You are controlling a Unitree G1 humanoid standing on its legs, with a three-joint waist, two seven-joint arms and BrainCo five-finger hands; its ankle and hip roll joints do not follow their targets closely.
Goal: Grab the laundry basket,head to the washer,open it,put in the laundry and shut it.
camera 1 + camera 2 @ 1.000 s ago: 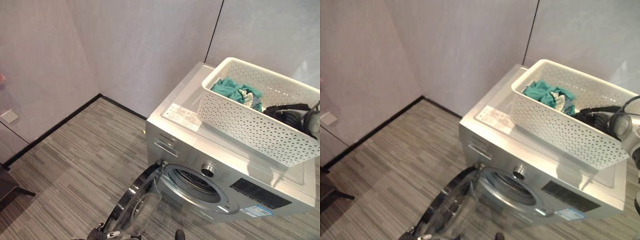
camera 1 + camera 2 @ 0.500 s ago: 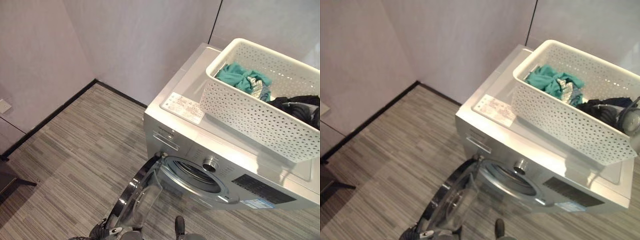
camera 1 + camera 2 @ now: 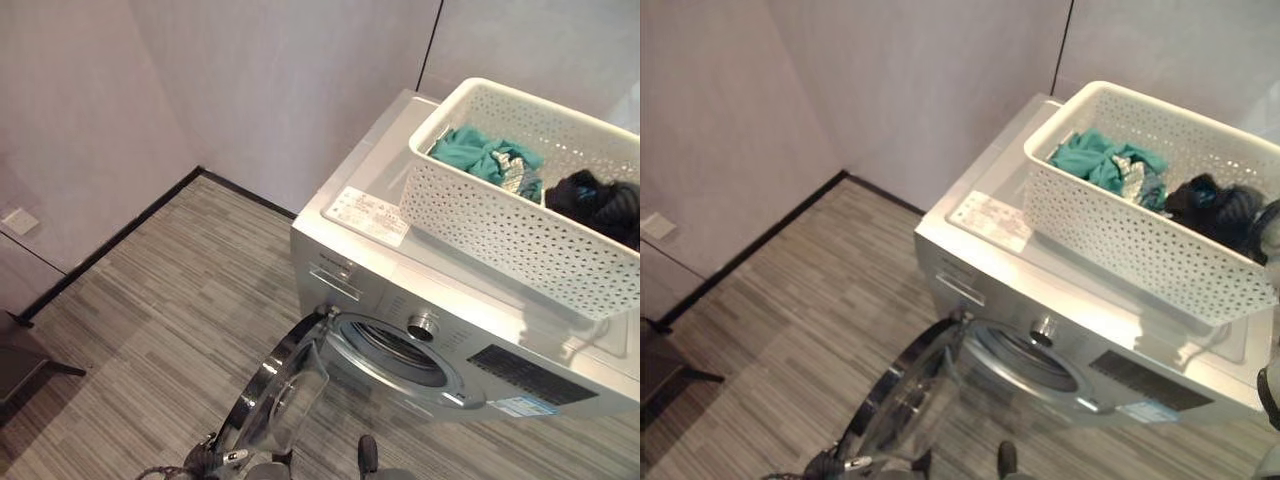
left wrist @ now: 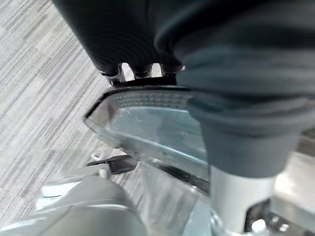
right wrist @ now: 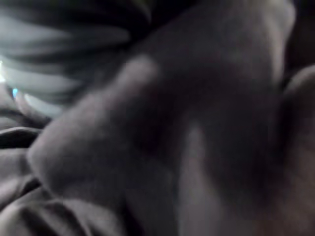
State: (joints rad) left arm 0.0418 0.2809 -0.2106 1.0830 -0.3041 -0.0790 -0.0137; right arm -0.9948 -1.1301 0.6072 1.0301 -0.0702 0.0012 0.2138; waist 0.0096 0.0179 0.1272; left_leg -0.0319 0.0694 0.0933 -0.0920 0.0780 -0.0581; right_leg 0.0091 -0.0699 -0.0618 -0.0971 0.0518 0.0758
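Two hands are at work, and neither shows its grip. The left hand (image 4: 133, 44) sits at the rim of the door (image 3: 280, 400), its fingers (image 4: 115, 73) passing over the rim's edge and out of sight, so whether they clasp it cannot be told. The right hand (image 5: 74, 34) is down among dark cloth (image 3: 598, 203), and its fingers are too dim to judge. That cloth lies in the right end of the basket (image 3: 500, 240), with teal cloth (image 3: 478, 152) at the left end beside it. The white, perforated basket stands open side up on top of the washer (image 3: 400, 290), its long axis running along the machine's width, roughly parallel to the front. Below it, the round door hangs swung out to the left, leaving the drum (image 3: 400, 350) open. A white label (image 3: 365, 215) lies on the washer's top just beside the basket, and a blue-and-white sticker (image 3: 515, 407) sits low on the front; the print on both is too small to read.
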